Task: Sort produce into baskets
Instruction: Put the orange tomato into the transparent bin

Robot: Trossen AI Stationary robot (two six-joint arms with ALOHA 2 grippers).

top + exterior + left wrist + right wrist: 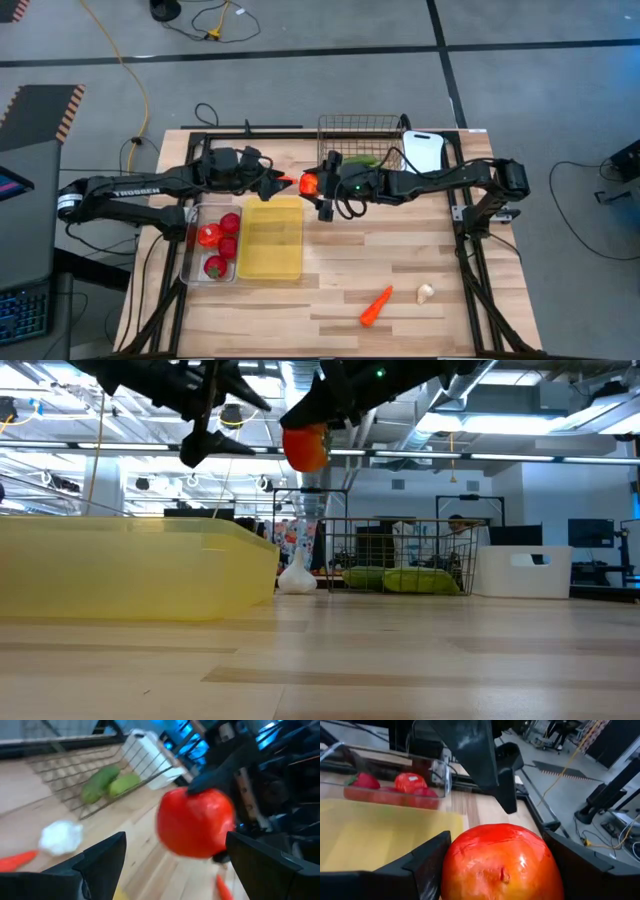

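Observation:
A red-orange tomato point(309, 184) hangs in the air over the table's middle, just past the far end of the yellow tray point(270, 238). My right gripper point(496, 851) is shut on it, reaching in from the table's right. My left gripper point(175, 842) faces it from the left, open. Its two fingers point(102, 860) stand just short of the tomato point(195, 822), and I see no touch. The clear bin point(196, 268) holds other red tomatoes point(208, 236). Green cucumbers point(362, 160) lie in the wire mesh basket point(360, 128). My right gripper pinches the tomato by two opposite sides point(452, 870) between its two fingers. The fingers point(427, 862) come nearly level from the table's right. The tomato point(305, 447) is lifted well clear of the table.
A white tray point(423, 150) stands right of the wire basket. An orange carrot point(376, 305) and a white garlic piece point(426, 292) lie near the front right. Another white piece point(295, 575) rests on the table beside the wire basket.

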